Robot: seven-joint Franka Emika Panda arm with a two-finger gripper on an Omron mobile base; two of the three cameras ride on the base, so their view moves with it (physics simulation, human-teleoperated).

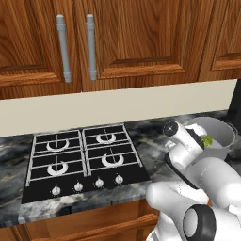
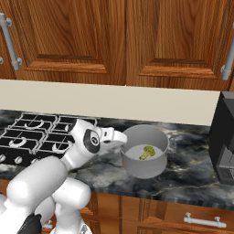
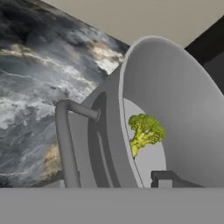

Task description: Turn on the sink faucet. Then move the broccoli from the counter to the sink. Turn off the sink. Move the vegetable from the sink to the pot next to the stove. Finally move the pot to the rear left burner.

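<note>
At the near-left rim of the plain grey metal pot (image 2: 145,157), the white arm's two-finger gripper (image 3: 124,179) straddles the wall, one dark tip inside and one outside beside the loop handle, jaws still wide open around the rim, apparently to carry it. Just beyond the tips, the small green broccoli floret (image 3: 145,131) lies inside. Left of the gripper sits the flat black stove (image 1: 82,157).

bare counter (image 2: 192,178) around pot (image 2: 145,170), stove (image 1: 82,160) unobstructed, black appliance (image 2: 222,137) at right
</note>
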